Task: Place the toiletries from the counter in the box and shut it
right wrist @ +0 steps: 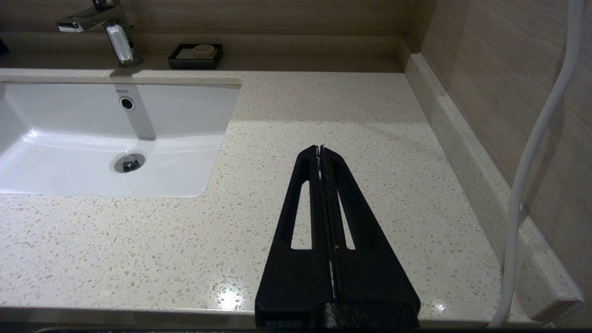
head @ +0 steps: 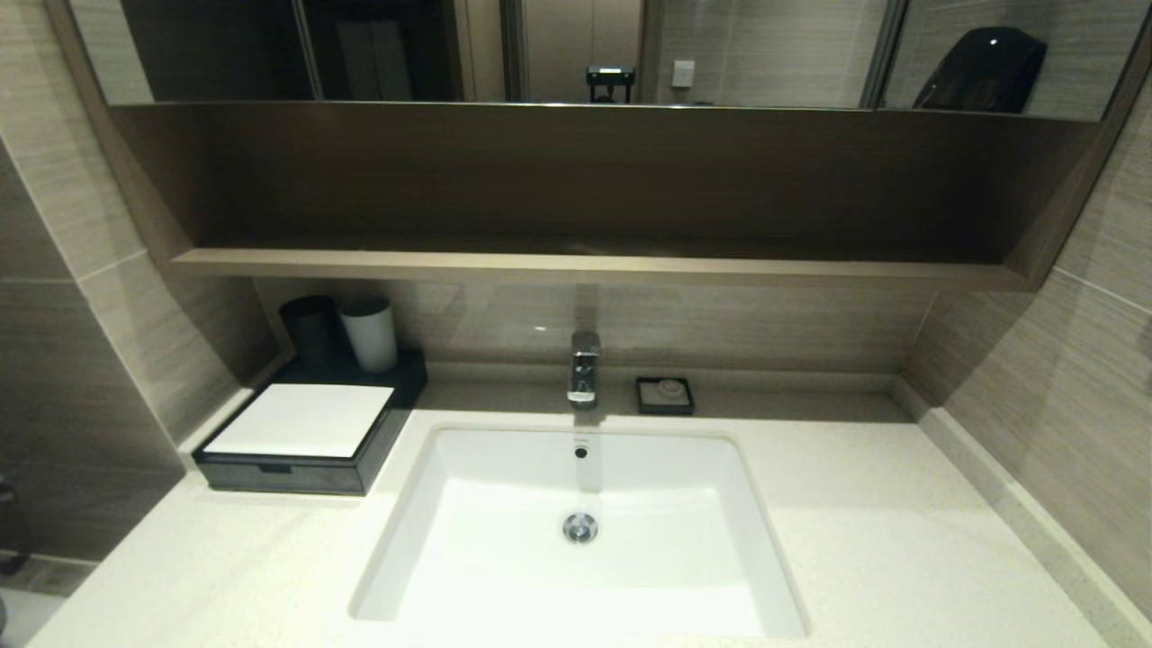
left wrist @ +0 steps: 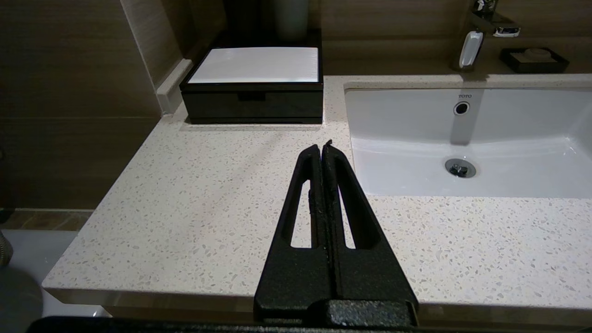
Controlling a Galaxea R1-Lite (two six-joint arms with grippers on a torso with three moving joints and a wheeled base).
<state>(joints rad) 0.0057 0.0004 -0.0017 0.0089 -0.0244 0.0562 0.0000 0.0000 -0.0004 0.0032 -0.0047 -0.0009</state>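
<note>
Only the wrist views show the arms: the left end effector [left wrist: 322,147] hangs over the near left bench [left wrist: 194,194], fingers pressed together on nothing, and the right end effector [right wrist: 320,150] likewise over the bench right of the sink [right wrist: 55,152]. The head view alone takes in the wooden shelf [head: 576,265] and mirror above. The black box [head: 306,445] sits far left against the wall, drawer pushed in, two cups [head: 369,333] behind it. Only a soap in its dish shows on the speckled stone.

Counter [left wrist: 194,194] speckled polished stone; box [left wrist: 253,104] glossy black; sink [head: 576,576] glossy white; faucet [head: 584,367] chrome.
</note>
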